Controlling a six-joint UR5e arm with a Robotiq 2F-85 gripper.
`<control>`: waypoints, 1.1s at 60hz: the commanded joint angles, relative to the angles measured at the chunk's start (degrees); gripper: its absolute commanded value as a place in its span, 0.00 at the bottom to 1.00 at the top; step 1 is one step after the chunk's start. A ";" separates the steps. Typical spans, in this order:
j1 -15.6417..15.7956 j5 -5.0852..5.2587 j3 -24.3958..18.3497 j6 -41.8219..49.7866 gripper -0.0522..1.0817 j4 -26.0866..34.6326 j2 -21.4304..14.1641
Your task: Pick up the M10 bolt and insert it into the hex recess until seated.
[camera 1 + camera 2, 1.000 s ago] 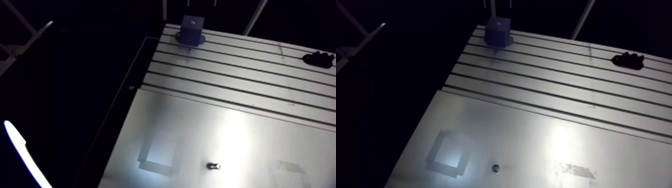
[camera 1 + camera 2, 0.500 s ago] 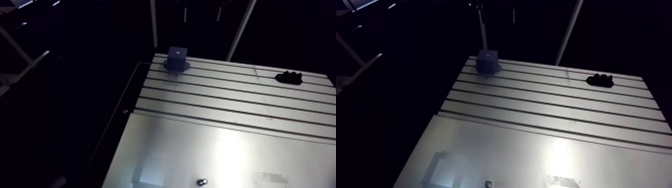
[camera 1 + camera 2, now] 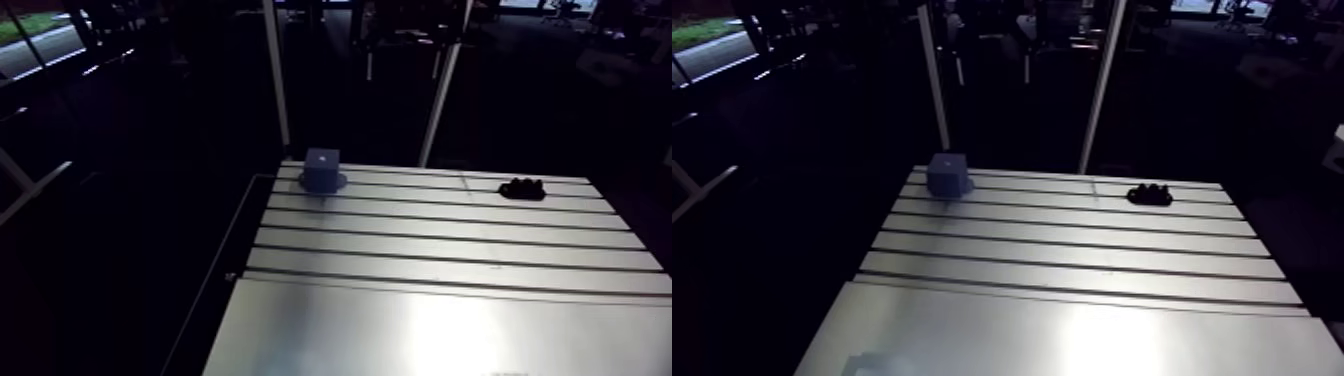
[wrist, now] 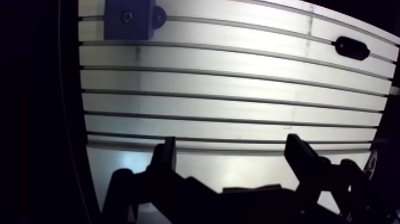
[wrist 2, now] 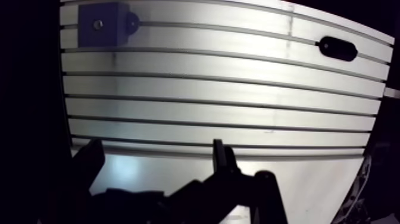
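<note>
My arm camera has swung upward since the earlier pictures, so the whole scene has slid down. The things themselves have not moved, but the bolt that lay on the smooth plate has dropped out of sight, and I see it in no view now. The slotted table (image 3: pixel 450 235) lies in the lower half of the arm view, with the smooth plate (image 3: pixel 420 330) on its near part. The blue block (image 3: pixel 322 170) sits at the far corner on a flange, I judge fastened there so it holds firm when a bolt is pressed in. A small black piece (image 3: pixel 521 188) lies well apart along the same far edge. The wrist view shows my gripper (image 4: pixel 231 143), fingers (image 4: pixel 163 158) spread with nothing between them, and a small round spot on the block's top face.
</note>
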 commanded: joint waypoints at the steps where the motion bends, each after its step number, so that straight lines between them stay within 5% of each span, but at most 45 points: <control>1: -8.89 0.80 5.43 -3.89 0.05 6.09 -14.17; 66: -8.63 2.50 1.60 -3.90 0.05 10.88 -12.60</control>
